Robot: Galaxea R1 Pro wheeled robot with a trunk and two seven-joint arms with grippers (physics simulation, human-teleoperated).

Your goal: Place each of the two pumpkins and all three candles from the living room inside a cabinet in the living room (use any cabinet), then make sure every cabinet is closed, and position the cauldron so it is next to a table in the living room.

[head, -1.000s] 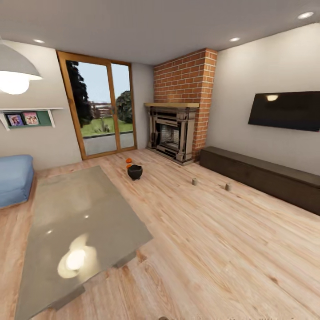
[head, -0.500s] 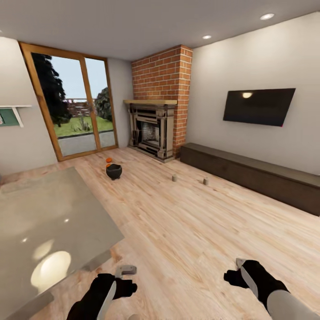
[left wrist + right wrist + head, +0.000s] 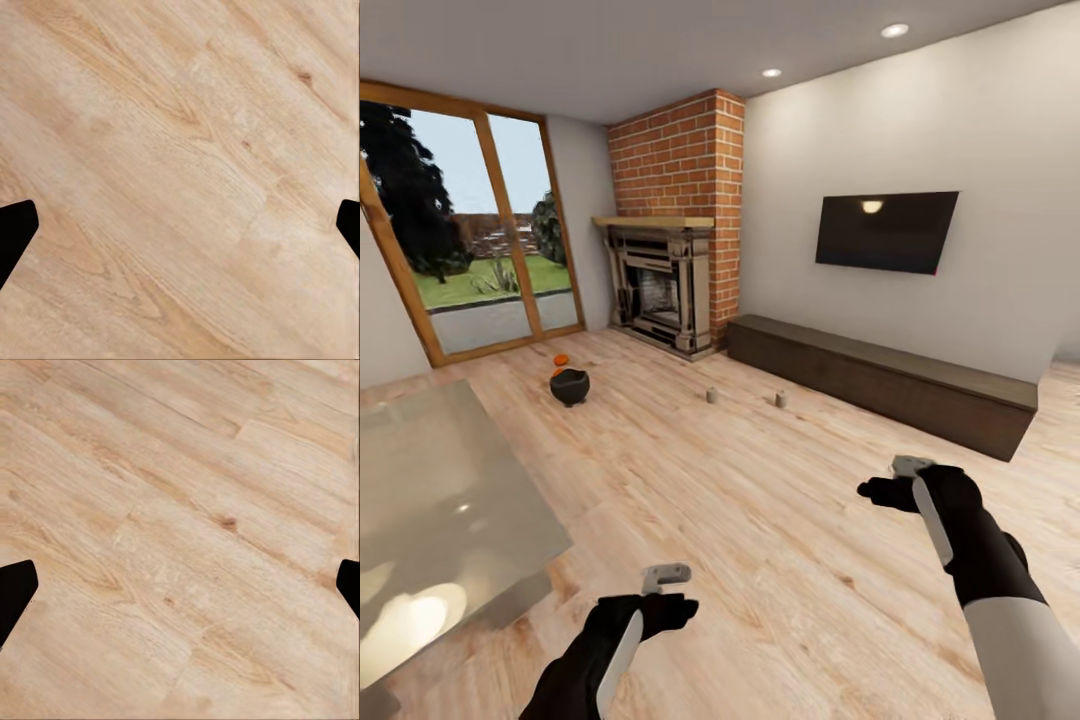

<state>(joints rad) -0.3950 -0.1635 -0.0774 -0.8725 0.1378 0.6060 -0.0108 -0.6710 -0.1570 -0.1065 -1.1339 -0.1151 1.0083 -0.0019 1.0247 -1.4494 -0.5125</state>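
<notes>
Wooden floor, cauldron well beyond both pincers (fingers spread, empty), left, right.

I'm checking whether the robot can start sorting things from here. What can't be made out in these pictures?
- Second pumpkin: head view, mostly hidden behind the cauldron; the other pumpkin is tiny.
- Third candle: the head view has two candles, too small for detail.
- Table: cut off by the head view's left edge.
- Cabinet: too distant to judge the fronts fully shut.
</notes>
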